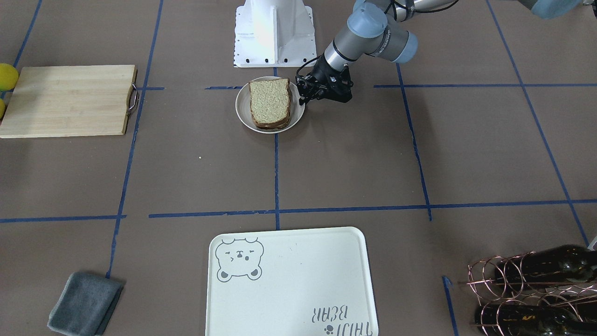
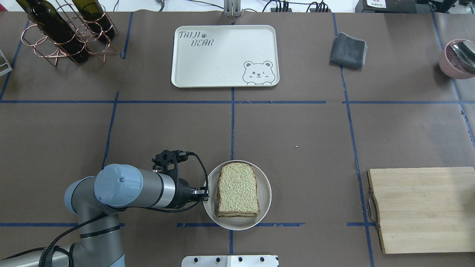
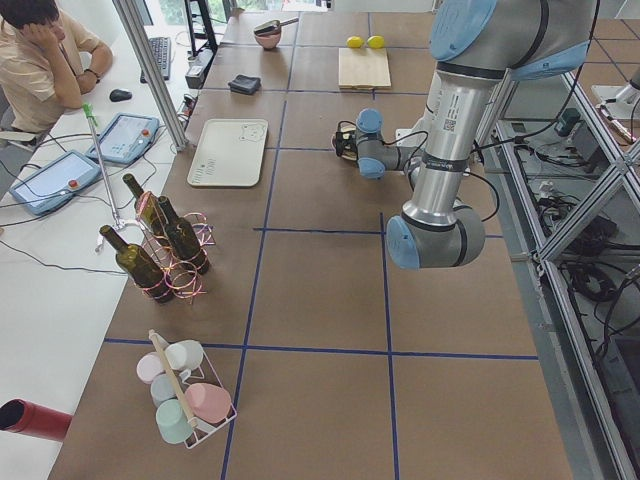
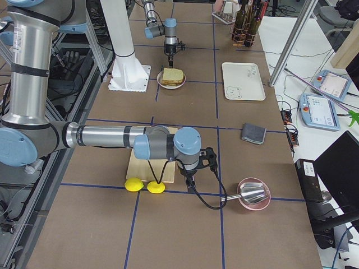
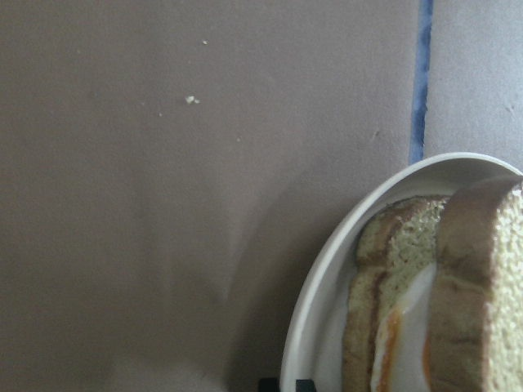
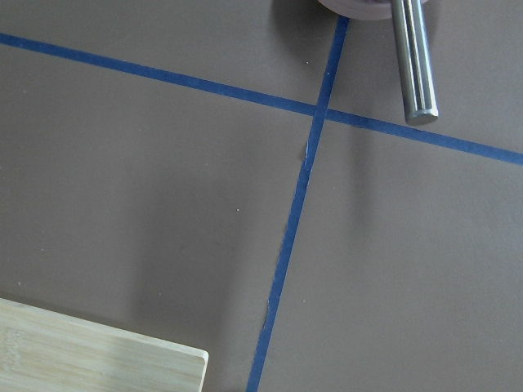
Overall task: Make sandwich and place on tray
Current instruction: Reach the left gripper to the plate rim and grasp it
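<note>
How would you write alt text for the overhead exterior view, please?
A sandwich sits on a round white plate at the near edge, with the left gripper at the plate's left rim. The bear-printed tray lies at the far edge, nothing on it; a wooden cutting board is at right.

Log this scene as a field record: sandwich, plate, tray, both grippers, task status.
sandwich: assembled, with egg showing between two bread slices in the left wrist view; lies on the plate
plate: small, round, white; near the robot's base
tray: bear print; far side of the table; nothing on it
left gripper: at the plate's rim on the robot's left side; open or shut unclear
right gripper: far from the plate, between the wooden board and the pink bowl; state unclear
task status: sandwich not yet on tray
</note>
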`<state>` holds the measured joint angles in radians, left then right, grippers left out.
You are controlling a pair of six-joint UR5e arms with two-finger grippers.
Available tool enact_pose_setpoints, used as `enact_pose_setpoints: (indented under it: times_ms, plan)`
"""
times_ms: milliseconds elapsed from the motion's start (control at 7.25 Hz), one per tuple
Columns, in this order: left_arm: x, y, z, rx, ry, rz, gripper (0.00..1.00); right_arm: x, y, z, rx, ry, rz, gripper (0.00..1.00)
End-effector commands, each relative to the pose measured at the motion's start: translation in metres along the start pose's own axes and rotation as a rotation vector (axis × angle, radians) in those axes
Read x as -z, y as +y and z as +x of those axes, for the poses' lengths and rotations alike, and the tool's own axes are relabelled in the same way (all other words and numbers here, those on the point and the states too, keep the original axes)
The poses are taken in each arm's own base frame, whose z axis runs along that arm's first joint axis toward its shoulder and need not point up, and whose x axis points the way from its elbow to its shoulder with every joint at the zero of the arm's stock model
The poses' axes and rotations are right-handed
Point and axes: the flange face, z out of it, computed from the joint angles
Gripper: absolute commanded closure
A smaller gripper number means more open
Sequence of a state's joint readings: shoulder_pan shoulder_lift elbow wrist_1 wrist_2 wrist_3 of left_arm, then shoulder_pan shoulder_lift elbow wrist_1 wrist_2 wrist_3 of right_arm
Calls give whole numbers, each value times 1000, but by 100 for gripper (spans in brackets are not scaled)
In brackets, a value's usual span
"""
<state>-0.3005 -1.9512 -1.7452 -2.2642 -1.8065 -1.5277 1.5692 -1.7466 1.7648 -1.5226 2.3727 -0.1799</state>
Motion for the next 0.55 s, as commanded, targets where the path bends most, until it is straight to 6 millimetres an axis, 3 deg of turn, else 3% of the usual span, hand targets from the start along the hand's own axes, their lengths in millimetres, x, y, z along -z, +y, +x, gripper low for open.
enact_pose_setpoints:
  times_ms: [0,138,414]
  plan:
    - [17,-12,7,0,27,19,100,-1,1,1,0,2,-2,0]
    - [31,-39,6,8,31,60,100,-1,1,1,0,2,-3,0]
    - [70,-110,10,43,49,47,100,-1,2,1,0,5,-3,0]
